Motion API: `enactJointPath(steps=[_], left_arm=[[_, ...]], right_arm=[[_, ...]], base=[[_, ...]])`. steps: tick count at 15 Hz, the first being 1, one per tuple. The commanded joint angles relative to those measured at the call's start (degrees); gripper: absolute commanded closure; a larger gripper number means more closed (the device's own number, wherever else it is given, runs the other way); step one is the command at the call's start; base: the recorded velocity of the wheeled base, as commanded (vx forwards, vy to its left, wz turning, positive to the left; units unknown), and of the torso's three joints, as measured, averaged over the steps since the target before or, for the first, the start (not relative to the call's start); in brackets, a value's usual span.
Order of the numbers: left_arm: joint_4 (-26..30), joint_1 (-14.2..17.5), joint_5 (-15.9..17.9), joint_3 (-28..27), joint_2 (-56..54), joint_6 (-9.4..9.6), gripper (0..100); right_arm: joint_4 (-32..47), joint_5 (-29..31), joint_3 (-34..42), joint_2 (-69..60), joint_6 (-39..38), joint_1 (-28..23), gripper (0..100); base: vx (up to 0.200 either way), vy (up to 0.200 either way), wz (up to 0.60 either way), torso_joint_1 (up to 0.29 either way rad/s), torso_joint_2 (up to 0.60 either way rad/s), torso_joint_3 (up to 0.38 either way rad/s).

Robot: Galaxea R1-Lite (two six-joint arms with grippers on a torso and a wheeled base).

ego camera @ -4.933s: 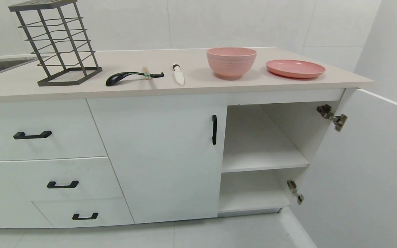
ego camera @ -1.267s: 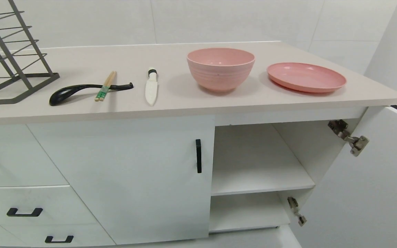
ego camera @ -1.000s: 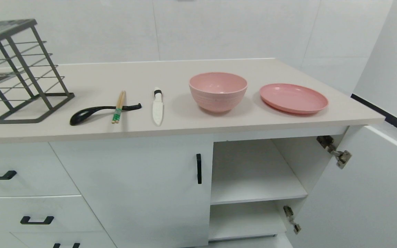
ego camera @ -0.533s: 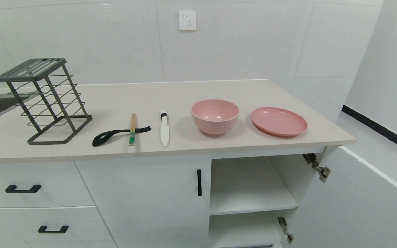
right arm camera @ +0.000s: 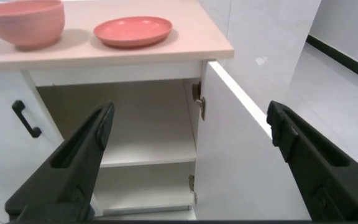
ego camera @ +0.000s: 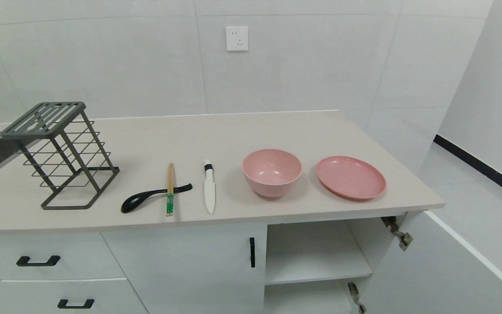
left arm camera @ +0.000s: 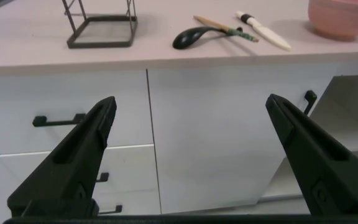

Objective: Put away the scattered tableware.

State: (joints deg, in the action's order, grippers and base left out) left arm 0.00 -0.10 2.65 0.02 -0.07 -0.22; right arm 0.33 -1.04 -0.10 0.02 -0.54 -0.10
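Bright even light, soft shadow beneath bowl (ego camera: pixel 271 172)

On the counter (ego camera: pixel 233 131) we find, left to right: rack (ego camera: pixel 66 157), spoon (ego camera: pixel 146 198) with chopsticks (ego camera: pixel 170 187) across its handle, knife (ego camera: pixel 208 192), bowl (ego camera: pixel 271 172), plate (ego camera: pixel 350 177). The cabinet (ego camera: pixel 316 257) lies below bowl and plate.

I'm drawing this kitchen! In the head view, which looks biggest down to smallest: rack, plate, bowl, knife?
1. rack
2. plate and bowl: too alike to rank, since the plate is wider and the bowl taller
3. knife
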Motion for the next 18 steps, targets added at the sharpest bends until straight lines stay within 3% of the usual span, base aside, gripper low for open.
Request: enactJointPath(steps=[1,7,18], left_arm=[[0.00,0.01,-0.01,-0.02,0.07,-0.04,0],[0.00,0.01,-0.01,-0.02,0.07,-0.22,0],[0.00,0.01,-0.10,-0.02,0.07,-0.22,0]], right_arm=[[0.02,-0.02,0.01,-0.02,0.01,0.01,0],[0.02,-0.02,0.01,-0.02,0.10,0.01,0],[0.02,-0.02,0.01,-0.02,0.10,0.01,0]], base=[[0.000,0.000,0.00,0.276,-0.52,-0.251],[0.000,0.000,0.00,0.271,-0.52,-0.254],[0.000,0.000,0.00,0.098,-0.19,-0.094]])
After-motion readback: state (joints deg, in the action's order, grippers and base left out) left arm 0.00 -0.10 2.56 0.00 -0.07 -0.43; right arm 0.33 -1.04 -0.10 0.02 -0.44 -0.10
